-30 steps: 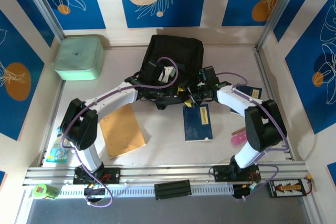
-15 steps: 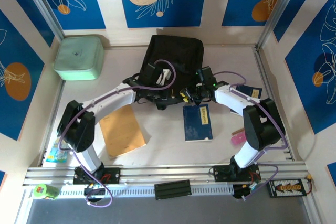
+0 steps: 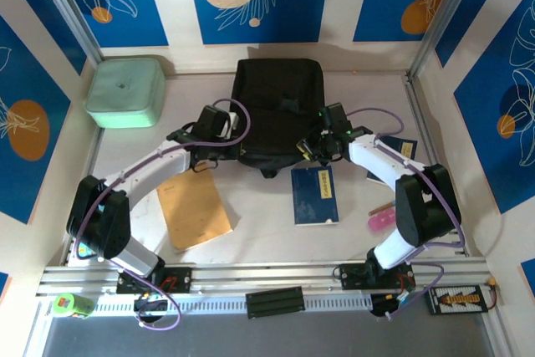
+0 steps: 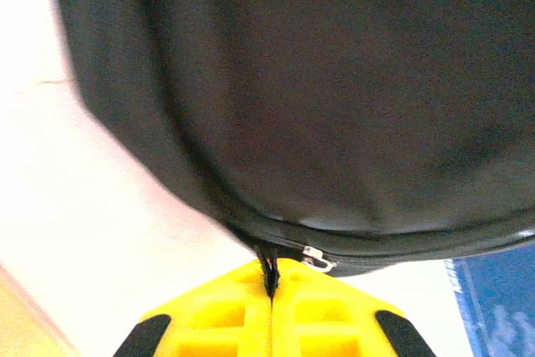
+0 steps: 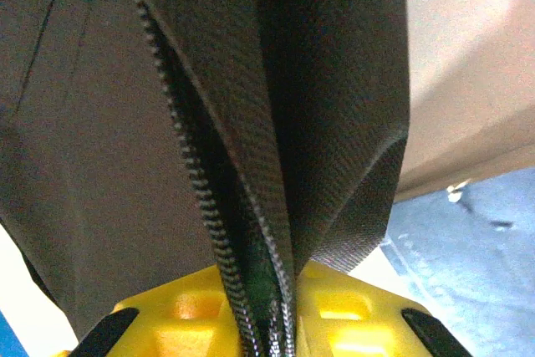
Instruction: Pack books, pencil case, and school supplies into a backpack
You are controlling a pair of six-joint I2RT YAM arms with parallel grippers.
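The black backpack (image 3: 278, 106) lies flat at the back middle of the table. My left gripper (image 3: 226, 140) is at its near left corner, shut on a black zipper pull (image 4: 269, 267) next to the metal slider (image 4: 316, 258); the yellow fingers (image 4: 334, 311) are pressed together. At the near right corner my right gripper (image 3: 309, 146) is shut on the backpack's zipper edge (image 5: 251, 232), fabric and teeth running between its yellow fingers (image 5: 192, 315). One dark blue book (image 3: 315, 194) lies just in front of the backpack. A second book (image 3: 394, 150) is partly under the right arm.
A brown envelope (image 3: 194, 206) lies left of the near book. A mint-green box (image 3: 125, 91) stands at the back left. A pink item (image 3: 380, 221) and a thin stick lie at the right front; a colourful packet (image 3: 88, 244) at the left front.
My left gripper has moved left from over the backpack's middle to its near left corner. The backpack now lies flatter. The right gripper has barely shifted.
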